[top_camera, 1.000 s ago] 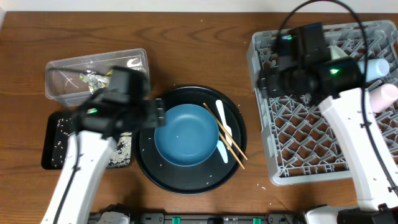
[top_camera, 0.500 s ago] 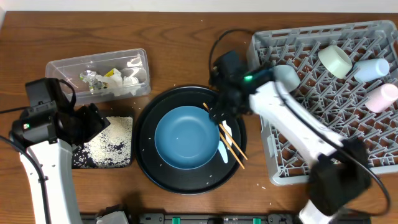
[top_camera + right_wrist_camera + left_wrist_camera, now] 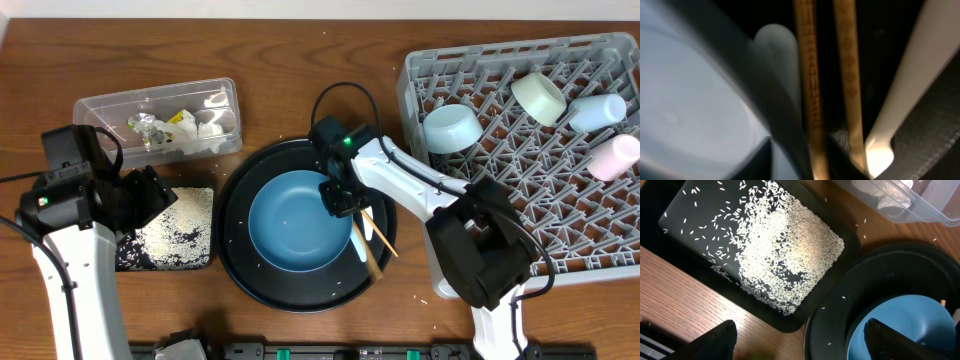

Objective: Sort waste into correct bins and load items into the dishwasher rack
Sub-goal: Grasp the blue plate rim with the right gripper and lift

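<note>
R arm has swung further left vs 0.5 s ago: right fingers (image 3: 341, 195) are now low over the chopsticks (image 3: 810, 95) at the blue bowl (image 3: 295, 220) rim. Grip can't tell, wrist view is blurred. L arm unchanged, left fingers (image 3: 722, 337) spread wide above the black tray (image 3: 790, 325) w/ rice (image 3: 785, 255). Brown wood table (image 3: 300, 80). Chopsticks are pale wood, side by side on the round tray (image 3: 235, 265), next to the spoon (image 3: 910, 65).

My left arm (image 3: 62, 265) and right arm (image 3: 412, 182) are white tubes with black joints, a black cable (image 3: 343, 85) and seemingly green status lights (image 3: 347, 140).
</note>
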You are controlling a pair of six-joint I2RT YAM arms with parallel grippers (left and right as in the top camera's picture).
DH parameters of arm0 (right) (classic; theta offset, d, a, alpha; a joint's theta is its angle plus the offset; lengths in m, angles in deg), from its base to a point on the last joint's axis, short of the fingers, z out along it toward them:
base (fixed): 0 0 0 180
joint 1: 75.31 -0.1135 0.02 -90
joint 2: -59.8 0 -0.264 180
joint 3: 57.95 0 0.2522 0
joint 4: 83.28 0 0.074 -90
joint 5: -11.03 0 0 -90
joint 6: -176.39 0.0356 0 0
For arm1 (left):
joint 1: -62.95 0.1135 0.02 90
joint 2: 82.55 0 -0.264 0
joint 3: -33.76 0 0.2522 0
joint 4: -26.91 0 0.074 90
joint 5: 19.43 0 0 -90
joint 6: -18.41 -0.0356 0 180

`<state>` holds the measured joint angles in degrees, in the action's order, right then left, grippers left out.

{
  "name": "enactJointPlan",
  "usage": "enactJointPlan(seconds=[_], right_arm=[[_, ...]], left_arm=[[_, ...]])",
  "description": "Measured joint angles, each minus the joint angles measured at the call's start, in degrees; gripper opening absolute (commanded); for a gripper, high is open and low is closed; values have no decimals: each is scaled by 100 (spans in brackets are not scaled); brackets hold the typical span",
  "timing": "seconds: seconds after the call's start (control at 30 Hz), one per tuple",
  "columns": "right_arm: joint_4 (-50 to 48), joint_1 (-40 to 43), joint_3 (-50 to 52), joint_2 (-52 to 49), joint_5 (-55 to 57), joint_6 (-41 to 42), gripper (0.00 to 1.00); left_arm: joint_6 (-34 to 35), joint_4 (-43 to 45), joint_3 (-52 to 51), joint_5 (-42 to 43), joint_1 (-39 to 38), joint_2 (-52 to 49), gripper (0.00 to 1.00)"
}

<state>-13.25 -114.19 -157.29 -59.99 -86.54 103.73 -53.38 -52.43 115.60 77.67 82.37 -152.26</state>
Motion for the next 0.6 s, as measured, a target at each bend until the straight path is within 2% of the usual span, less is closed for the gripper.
enactJointPlan(seconds=[0.33,0.6], right_arm=[[658,138,-533,210,103,15,1],[1045,647,-1414,1427,1108,-87,1]], left_arm=[[0,0,0,0,0,0,83],[0,-2,0,2,-2,0,82]])
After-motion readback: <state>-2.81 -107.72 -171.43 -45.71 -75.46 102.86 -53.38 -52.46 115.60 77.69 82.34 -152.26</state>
